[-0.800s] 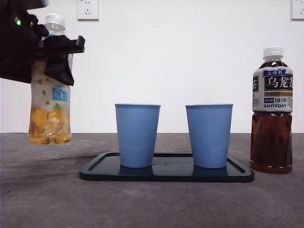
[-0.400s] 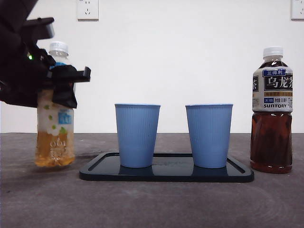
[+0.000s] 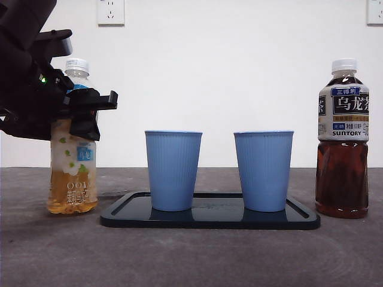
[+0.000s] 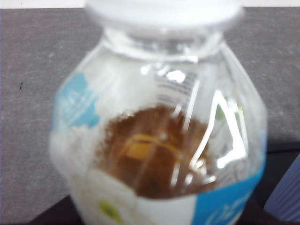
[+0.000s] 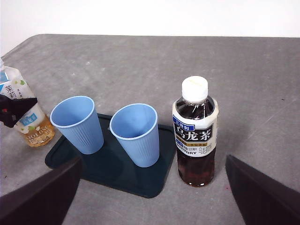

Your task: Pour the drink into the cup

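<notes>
Big grey table [image 3: 191, 257] under it all. On it, flat dark plastic tray [image 3: 209, 216] w/ 2 blue ribbed cups: 1 nearer the light bottle [image 3: 173, 170], 1 nearer the dark bottle [image 3: 263, 170]. Both upright, near each other but apart, look empty in right wrist view.

Beside the tray, tall dark-tea plastic bottle w/ white cap [image 3: 342, 137], upright, cap on, not held.

Other side of tray: clear plastic bottle of light yellow tea, white cap [image 3: 73, 155]. Looks to rest on the table or just above it, can't tell which. Upright. Cap on.

Left gripper [image 3: 81, 104] clamped round that bottle near the neck, black jaws on both sides. Left wrist view full of bottle, blurry.

Right gripper [image 5: 150, 197] up high, well away from things, jaws spread wide, holding 0.

What could go wrong:
- Cap on, so no drink comes out if tipped now. Needs the cap off 1st, likely by the free arm.
- Grip sits high on a soft bottle. Squeeze too hard once open = squirt. Too loose = slip or swing.
- Cups light and empty. Bump from bottle or arm = cup falls off tray.
- Tip too fast = splash past the rim.
</notes>
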Available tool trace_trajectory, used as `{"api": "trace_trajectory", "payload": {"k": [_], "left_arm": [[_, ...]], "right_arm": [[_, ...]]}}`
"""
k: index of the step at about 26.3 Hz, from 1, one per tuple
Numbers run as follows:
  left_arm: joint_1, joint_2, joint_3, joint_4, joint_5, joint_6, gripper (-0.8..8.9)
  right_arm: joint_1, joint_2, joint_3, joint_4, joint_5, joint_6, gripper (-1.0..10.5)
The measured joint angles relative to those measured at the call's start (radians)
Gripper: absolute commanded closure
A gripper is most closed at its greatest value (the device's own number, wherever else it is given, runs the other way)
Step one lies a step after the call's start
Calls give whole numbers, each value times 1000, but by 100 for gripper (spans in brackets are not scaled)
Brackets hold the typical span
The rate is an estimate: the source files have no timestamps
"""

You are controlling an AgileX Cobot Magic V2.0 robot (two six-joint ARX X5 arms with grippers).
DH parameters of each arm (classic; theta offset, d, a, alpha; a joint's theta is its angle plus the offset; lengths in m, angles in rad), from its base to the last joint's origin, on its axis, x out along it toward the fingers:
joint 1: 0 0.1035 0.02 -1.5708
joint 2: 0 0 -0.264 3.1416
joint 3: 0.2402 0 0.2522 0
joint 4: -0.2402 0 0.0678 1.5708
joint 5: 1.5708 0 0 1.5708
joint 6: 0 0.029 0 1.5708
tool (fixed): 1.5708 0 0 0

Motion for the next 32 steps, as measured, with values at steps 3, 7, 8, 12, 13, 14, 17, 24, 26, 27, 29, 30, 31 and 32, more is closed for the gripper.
{"api": "trace_trajectory", "payload": {"k": [3, 7, 8, 12, 13, 14, 17, 24, 26, 27, 29, 30, 31, 32], "left_arm": [[0, 0, 0, -1, 0, 0, 565], [0, -12, 0, -30, 1, -6, 358], [0, -19, 0, -43, 0, -7, 337], [0, -78, 0, -100, -1, -7, 307], [0, -96, 0, -113, 0, -7, 307], [0, -115, 0, -128, 0, -7, 305], [-3, -190, 0, -189, 0, -7, 279], [-37, -401, 46, -446, 0, -11, 251], [-50, -457, 90, -544, 12, -11, 251], [-55, -484, 117, -599, 31, -11, 252], [-63, -528, 171, -696, 72, -11, 252], [-67, -549, 201, -746, 99, -11, 253], [-69, -566, 232, -794, 127, -11, 256], [-72, -580, 260, -837, 153, -11, 257]], "right_arm": [[0, 0, 0, 0, 0, 0, 458], [0, 0, 0, 0, 0, 0, 458], [0, 0, 0, 0, 0, 0, 458], [0, 0, 0, 0, 0, 0, 458], [0, 0, 0, 0, 0, 0, 458], [0, 0, 0, 0, 0, 0, 458], [0, 0, 0, 0, 0, 0, 458], [0, 0, 0, 0, -14, 0, 458], [0, 0, 0, 0, -32, 0, 458], [0, 0, 0, 0, -45, 0, 458], [0, 0, 0, 0, -70, 0, 458], [0, 0, 0, 0, -87, 0, 458], [0, 0, 0, -1, -102, 0, 458], [0, 0, 0, -1, -117, 0, 458]]}}
